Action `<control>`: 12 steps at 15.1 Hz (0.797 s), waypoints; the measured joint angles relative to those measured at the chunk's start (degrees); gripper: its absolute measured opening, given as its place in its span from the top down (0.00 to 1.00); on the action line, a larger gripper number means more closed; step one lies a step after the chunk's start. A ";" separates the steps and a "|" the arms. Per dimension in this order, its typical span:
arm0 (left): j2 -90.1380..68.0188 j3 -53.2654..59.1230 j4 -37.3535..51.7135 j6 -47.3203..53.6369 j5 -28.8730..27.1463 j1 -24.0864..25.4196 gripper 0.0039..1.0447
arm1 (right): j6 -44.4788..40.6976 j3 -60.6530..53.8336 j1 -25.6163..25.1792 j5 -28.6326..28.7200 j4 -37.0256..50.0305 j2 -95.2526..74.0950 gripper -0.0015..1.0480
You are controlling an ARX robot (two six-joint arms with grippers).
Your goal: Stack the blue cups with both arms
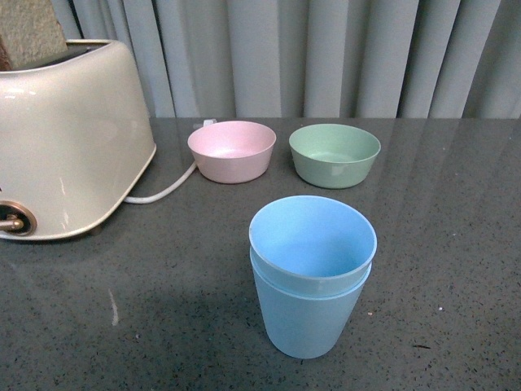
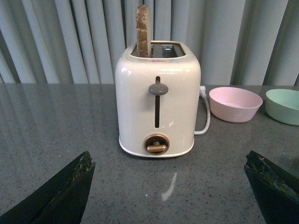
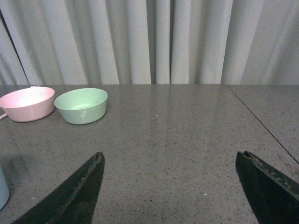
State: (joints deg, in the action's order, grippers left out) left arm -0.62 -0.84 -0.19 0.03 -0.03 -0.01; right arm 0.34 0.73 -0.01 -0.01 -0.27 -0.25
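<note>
At 6 o'clock on the table (image 1: 456,244), 2 blue cups (image 1: 312,277) sit nested; left gripper (image 2: 170,196) and right gripper (image 3: 170,196) both spread, holding nothing.

A dark grey speckled stone bench (image 1: 456,244) stretches back to a wall of pale grey pleated curtains (image 1: 342,57) that hang in vertical folds across the whole rear of the scene. Soft, even light leaves faint reflections of the curtains on the polished surface, and a thin seam (image 3: 261,123) crosses the bench toward one side.
</note>
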 joint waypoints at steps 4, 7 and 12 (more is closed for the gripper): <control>0.00 0.00 -0.02 0.00 0.00 0.00 0.06 | 0.00 0.00 0.00 0.00 0.02 0.00 0.06; 0.00 0.00 0.00 0.00 0.00 0.00 0.06 | 0.00 0.00 0.00 0.00 0.00 0.00 0.06; 0.00 0.00 0.00 0.00 0.00 0.00 0.06 | 0.00 0.00 0.00 0.00 0.02 0.00 0.06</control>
State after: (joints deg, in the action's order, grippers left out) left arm -0.62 -0.84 -0.19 0.03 -0.03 -0.01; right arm 0.34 0.73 -0.01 -0.01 -0.25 -0.25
